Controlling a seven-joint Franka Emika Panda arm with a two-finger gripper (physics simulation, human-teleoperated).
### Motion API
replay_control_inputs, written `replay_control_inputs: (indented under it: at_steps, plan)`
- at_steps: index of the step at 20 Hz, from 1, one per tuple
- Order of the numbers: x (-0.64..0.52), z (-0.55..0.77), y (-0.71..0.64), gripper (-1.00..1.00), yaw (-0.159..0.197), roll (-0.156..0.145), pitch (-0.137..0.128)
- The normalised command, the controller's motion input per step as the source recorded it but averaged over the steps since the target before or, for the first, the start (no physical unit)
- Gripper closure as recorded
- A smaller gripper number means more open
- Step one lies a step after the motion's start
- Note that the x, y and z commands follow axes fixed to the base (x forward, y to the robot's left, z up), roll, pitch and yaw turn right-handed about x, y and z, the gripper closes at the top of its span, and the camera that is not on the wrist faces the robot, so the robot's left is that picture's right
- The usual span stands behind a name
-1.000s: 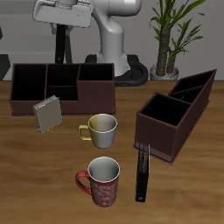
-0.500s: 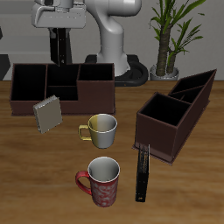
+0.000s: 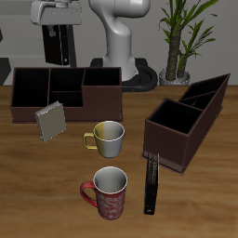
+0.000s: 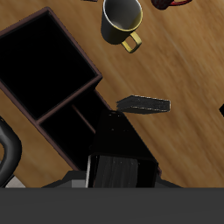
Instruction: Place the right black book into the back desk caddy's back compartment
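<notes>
My gripper (image 3: 58, 31) is shut on the right black book (image 3: 58, 46), which hangs upright above and just behind the back desk caddy (image 3: 102, 90). That caddy is a long, low, dark-brown box with a wide end section (image 3: 29, 85), small middle sections and a taller block end. The back compartment (image 3: 63, 81) is the small dark middle section below the book. In the wrist view the book (image 4: 118, 150) fills the foreground over the caddy's divider (image 4: 68, 98), with the small sections (image 4: 77, 127) beside it. The fingertips are hidden by the book there.
A small grey book (image 3: 48, 119) leans before the back caddy. A white mug (image 3: 108, 138) with a yellow handle, a red patterned mug (image 3: 110, 191) and a thin black book (image 3: 152, 183) sit nearer the front. A slanted-wall caddy (image 3: 189, 119) and a plant (image 3: 181, 37) stand aside.
The gripper has carried the black book sideways toward the caddy's wide end and slightly higher. Nothing on the table has moved.
</notes>
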Motion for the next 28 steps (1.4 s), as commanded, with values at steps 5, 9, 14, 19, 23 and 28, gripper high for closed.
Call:
replay_control_inputs:
  at_steps: [5, 9, 14, 19, 23, 28]
  plan:
    - [-0.03, 0.01, 0.08, 1.00, 0.227, 0.005, -0.033]
    - [-0.09, -0.19, 0.31, 1.00, 0.201, 0.080, 0.014]
    - [-0.10, -0.16, 0.23, 1.00, 0.170, 0.051, -0.004]
    - [-0.10, -0.17, -0.05, 1.00, 0.181, -0.001, 0.008]
    - [-0.10, -0.14, -0.10, 1.00, 0.179, -0.008, 0.009]
    - [0.00, -0.11, -0.10, 1.00, 0.111, -0.021, 0.027]
